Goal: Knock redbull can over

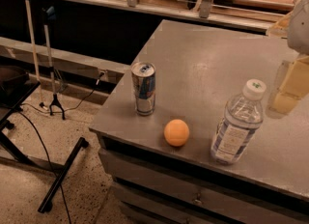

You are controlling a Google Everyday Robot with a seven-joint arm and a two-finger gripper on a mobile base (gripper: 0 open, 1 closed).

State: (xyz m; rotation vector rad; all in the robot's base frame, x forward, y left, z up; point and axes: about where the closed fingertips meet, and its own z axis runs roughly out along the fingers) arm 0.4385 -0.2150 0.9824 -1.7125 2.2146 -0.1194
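The redbull can [144, 88] is thin metal, its silver-and-blue skin glossy and catching light at the rim. The grey surface [207, 59] under it looks matt and scuffed with dull streaks, possibly painted metal. The orange ball [176, 132] has a smooth, satin skin. The water bottle [237, 124] is clear glossy plastic with a label and a white plastic cap. At the right edge, over the surface, the gripper [287, 90] looks pale and matt. The floor [29, 189] is speckled and stone-like.

The slim silver-and-blue redbull can [144, 88] stands upright near the table's [217, 59] front-left edge; the pincer [285, 98] apparently hangs far right.
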